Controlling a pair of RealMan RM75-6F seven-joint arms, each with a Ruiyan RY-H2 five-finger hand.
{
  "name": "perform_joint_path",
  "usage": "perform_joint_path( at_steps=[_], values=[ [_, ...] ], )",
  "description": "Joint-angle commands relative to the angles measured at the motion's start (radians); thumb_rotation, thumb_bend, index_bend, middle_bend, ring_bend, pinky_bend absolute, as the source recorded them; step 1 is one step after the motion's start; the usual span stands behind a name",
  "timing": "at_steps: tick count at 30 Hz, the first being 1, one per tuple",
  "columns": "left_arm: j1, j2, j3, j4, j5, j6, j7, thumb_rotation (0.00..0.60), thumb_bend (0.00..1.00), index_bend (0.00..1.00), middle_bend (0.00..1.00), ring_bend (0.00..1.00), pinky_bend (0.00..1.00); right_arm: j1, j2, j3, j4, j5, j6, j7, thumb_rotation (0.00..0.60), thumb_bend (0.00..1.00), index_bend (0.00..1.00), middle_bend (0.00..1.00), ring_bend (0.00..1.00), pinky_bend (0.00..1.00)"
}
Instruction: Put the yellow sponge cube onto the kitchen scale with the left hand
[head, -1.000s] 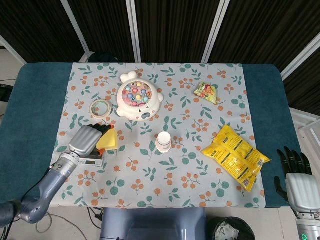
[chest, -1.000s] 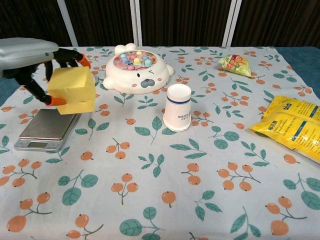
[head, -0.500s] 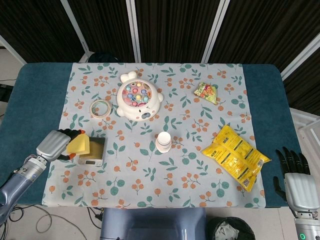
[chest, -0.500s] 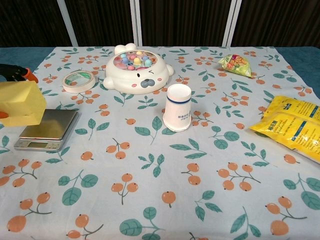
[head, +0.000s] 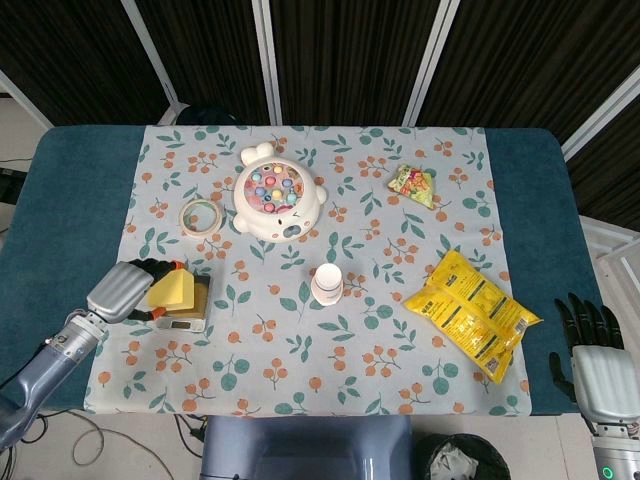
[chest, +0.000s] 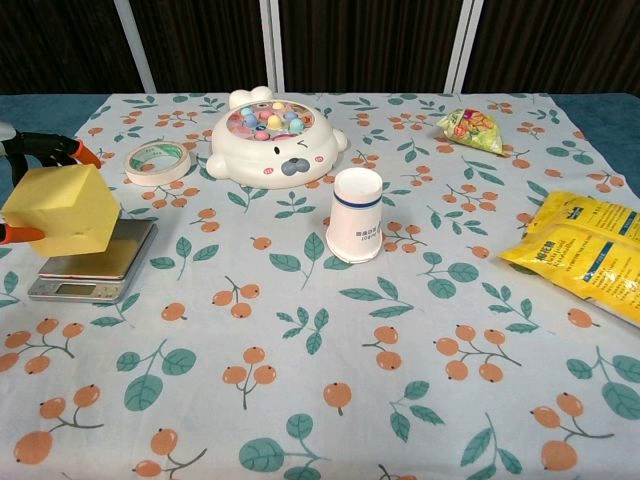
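My left hand (head: 128, 288) holds the yellow sponge cube (head: 171, 291) at the table's left side. In the chest view the sponge cube (chest: 62, 210) hangs tilted over the left part of the kitchen scale (chest: 98, 262), with orange-tipped fingers (chest: 60, 148) around it. I cannot tell whether the cube touches the scale's platform. In the head view, the grey scale (head: 190, 308) shows mostly to the right of and below the cube. My right hand (head: 592, 355) rests off the table's right edge, fingers spread and holding nothing.
A roll of tape (head: 201, 216) and a white fishing-game toy (head: 275, 197) lie behind the scale. A paper cup (head: 327, 284) stands mid-table, with a yellow snack bag (head: 471, 314) to its right and a small snack packet (head: 412, 184) at the back right.
My left hand swung the sponge cube left past the scale, then came back slightly right, so the cube now hangs over the scale's left part. The right hand stayed put.
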Motion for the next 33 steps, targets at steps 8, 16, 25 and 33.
perform_joint_path(
  at_steps=[8,16,25,33],
  values=[
    [-0.009,-0.016,-0.003,0.006,0.000,-0.043,0.018,0.600,0.30,0.21,0.35,0.25,0.40,-0.001,0.005,0.000,-0.003,0.005,-0.002,-0.005,0.600,0.56,0.00,0.03,0.03,0.00],
    [-0.023,-0.012,-0.007,-0.008,-0.016,-0.100,0.048,0.600,0.13,0.12,0.18,0.06,0.21,-0.001,0.007,0.001,-0.006,0.005,0.000,-0.005,0.600,0.56,0.00,0.03,0.02,0.00],
    [-0.042,0.091,-0.046,-0.160,-0.117,-0.191,0.185,0.600,0.07,0.04,0.00,0.00,0.03,-0.006,0.011,0.004,-0.002,0.009,0.008,0.001,0.600,0.56,0.00,0.03,0.02,0.00],
    [0.074,0.204,-0.094,-0.340,-0.108,0.094,0.319,0.600,0.07,0.03,0.00,0.00,0.03,-0.011,0.011,-0.002,-0.007,0.001,0.014,-0.006,0.600,0.56,0.00,0.03,0.02,0.00]
  ],
)
